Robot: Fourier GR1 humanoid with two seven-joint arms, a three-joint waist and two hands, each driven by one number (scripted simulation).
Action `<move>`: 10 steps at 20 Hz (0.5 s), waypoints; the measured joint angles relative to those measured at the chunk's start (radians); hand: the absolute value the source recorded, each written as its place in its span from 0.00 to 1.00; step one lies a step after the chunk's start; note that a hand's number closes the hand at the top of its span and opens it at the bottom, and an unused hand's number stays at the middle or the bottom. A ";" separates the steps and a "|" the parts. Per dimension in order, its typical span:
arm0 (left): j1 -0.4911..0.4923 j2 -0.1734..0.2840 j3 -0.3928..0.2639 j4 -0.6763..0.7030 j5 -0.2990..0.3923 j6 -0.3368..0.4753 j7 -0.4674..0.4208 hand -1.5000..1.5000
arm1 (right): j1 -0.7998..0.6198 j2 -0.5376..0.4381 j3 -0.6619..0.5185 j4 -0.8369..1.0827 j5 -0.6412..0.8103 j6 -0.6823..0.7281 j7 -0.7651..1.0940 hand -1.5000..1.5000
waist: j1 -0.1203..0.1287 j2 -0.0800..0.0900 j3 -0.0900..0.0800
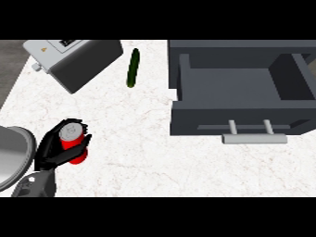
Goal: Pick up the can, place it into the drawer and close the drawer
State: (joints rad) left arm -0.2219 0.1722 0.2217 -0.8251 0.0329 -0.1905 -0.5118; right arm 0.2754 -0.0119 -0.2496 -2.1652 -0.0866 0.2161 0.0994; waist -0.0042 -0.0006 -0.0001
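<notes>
Can (71,139) sits wrapped in the left hand (54,150); it could clip the open drawer (246,88) front if carried low.

The red can (72,140) with a silver top stands near the counter's left edge. The dark grey drawer (246,99) is pulled open, its inside bare.

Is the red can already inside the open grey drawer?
No, the red can sits on the counter in the left hand, apart from the drawer.
</notes>
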 measured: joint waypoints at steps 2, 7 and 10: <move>0.016 -0.007 -0.011 -0.055 0.017 -0.013 0.038 1.00 | -0.001 0.000 -0.003 0.008 -0.004 -0.002 -0.006 0.00 | 0.001 0.000 0.000; 0.038 -0.028 -0.040 -0.176 0.045 -0.029 0.109 1.00 | 0.028 0.008 0.023 -0.013 0.004 -0.008 -0.015 0.00 | 0.002 -0.001 0.000; 0.049 -0.037 -0.043 -0.232 0.062 -0.022 0.132 1.00 | 0.009 -0.001 0.004 0.009 -0.006 -0.005 -0.018 0.00 | 0.003 -0.001 0.000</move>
State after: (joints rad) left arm -0.1730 0.1353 0.1785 -1.0567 0.0953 -0.2129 -0.3799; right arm 0.2846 -0.0125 -0.2457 -2.1560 -0.0928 0.2110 0.0809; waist -0.0015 -0.0012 0.0003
